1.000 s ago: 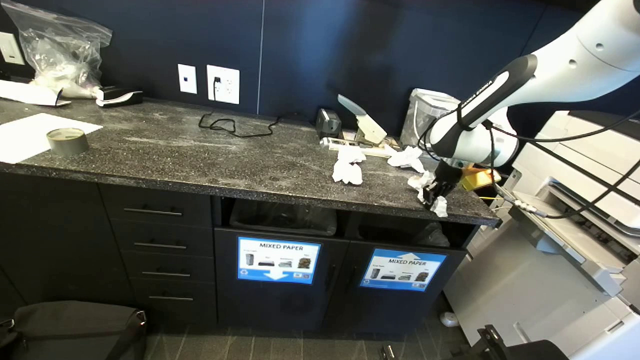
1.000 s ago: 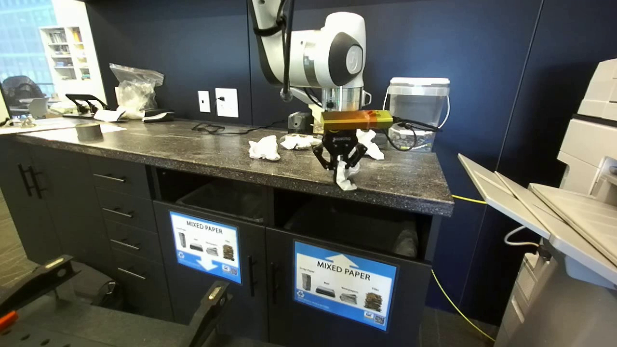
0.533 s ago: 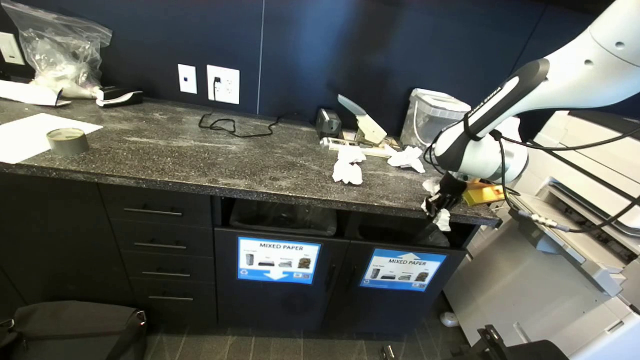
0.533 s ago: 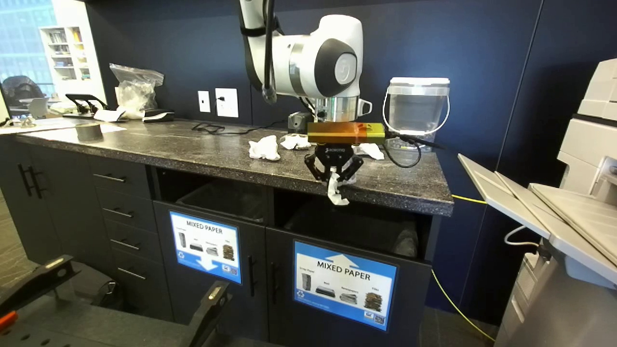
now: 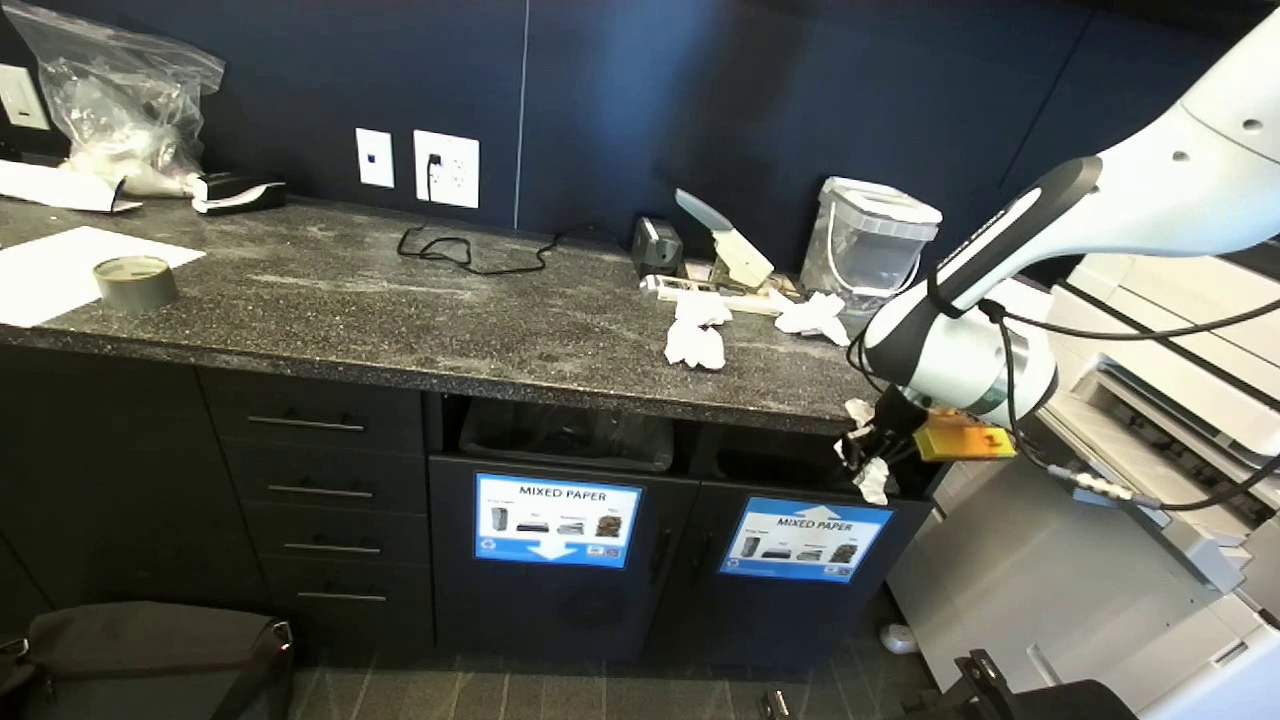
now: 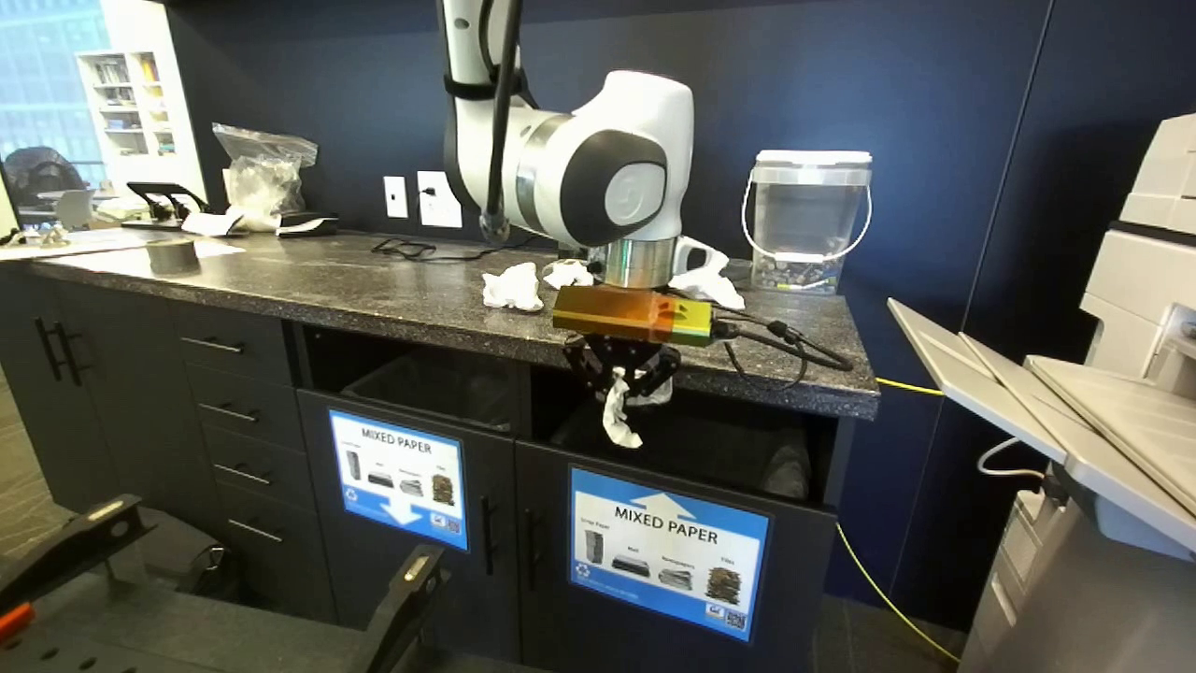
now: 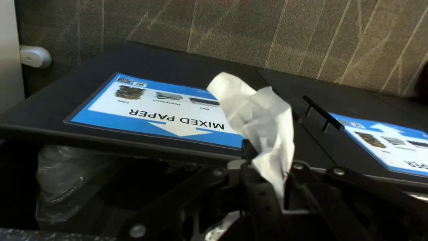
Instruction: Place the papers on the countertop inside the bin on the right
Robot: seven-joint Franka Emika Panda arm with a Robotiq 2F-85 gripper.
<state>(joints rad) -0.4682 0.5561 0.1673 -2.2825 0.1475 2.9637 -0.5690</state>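
My gripper (image 7: 267, 167) is shut on a crumpled white paper (image 7: 264, 117), which sticks out beyond its fingertips. In both exterior views the gripper (image 6: 619, 388) hangs at the front edge of the dark speckled countertop (image 6: 392, 280), and the held paper (image 6: 617, 411) overlaps the opening of the right bin (image 6: 668, 561). How far the paper stands from that opening I cannot tell. A paper end also shows behind the fingers. Other papers lie farther back on the countertop: wads (image 5: 695, 343), a scrap (image 5: 812, 316) by the tub.
A translucent tub (image 5: 870, 245) and a cutter-like tool (image 5: 740, 250) stand near the wall. A twin bin (image 5: 555, 520) adjoins on the left, a printer (image 5: 1080, 500) on the right. Clear plastic liner (image 7: 63, 177) shows inside the right bin, behind its front lip (image 7: 100, 147).
The gripper has come down and forward from above the countertop, past its front edge, carrying the paper to the level of the right bin's opening. The other papers stayed put.
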